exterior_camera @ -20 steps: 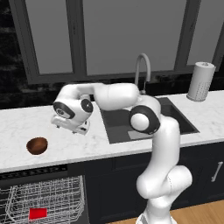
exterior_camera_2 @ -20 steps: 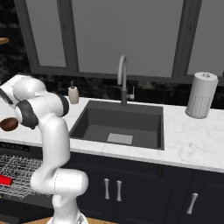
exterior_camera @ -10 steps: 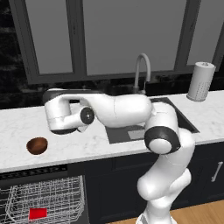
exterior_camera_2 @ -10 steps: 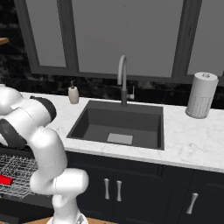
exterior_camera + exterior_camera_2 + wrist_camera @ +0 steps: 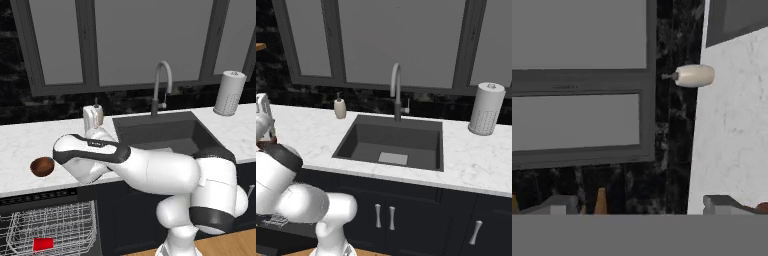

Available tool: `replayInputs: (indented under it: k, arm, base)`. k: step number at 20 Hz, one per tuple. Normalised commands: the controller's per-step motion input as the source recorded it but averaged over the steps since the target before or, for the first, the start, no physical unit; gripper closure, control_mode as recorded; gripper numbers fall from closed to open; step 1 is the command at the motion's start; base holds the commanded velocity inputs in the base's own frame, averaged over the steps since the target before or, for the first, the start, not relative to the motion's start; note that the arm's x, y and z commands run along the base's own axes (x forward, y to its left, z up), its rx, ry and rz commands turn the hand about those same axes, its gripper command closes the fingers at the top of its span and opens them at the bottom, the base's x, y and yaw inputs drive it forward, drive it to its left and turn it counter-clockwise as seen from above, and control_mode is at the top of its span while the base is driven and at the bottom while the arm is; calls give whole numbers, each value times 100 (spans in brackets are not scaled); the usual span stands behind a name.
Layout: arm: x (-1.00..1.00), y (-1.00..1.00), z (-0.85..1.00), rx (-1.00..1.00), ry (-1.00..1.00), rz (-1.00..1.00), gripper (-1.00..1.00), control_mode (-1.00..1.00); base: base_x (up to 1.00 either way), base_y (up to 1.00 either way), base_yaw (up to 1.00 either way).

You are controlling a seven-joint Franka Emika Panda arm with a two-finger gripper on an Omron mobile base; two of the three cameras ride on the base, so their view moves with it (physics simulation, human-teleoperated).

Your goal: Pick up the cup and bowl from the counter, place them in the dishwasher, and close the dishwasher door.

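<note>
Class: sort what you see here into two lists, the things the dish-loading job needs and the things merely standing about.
Needed: bowl, cup already in the rack, counter, dishwasher.

Standing about: soap dispenser, tap, sink, paper roll.

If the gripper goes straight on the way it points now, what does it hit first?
Probably the dark marbled back wall under the grey window frame. The hand view, rolled sideways, looks level over the white marble counter; the beige soap dispenser bottle sits off-line. Depth is unclear.
</note>
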Motion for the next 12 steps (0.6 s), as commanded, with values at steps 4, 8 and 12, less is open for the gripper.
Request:
replayInputs:
  k: [4,8,12]
  arm:
    - [-58,0,68,66,-13,-64,-100,-100]
    - [-75,4,67,70,-13,-56,-100,-100]
    - [-62,6,81,66,-7,-52,-100,-100]
  base:
    - [0,0,0]
    - [0,0,0]
    - [0,0,0]
